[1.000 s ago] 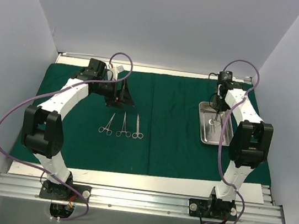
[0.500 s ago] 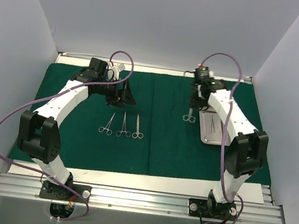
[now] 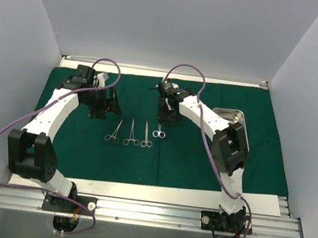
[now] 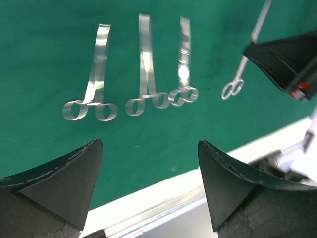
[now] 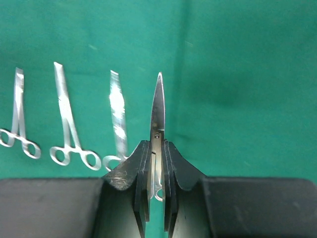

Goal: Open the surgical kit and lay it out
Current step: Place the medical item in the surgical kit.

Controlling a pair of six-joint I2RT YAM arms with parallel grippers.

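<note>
Green drape (image 3: 201,154); right pincer (image 5: 156,148) clamped on scissors (image 5: 157,104) beside three forceps (image 5: 66,111); left pincer (image 4: 150,145) wide, empty.

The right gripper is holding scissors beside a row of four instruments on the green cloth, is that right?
Not quite. The row holds three instruments, not four, as the top external view shows. The right gripper does hold the scissors beside that row, over the green cloth.

- We can read no text, label, brand, number or sign in the top view or in either of the two wrist views.
</note>
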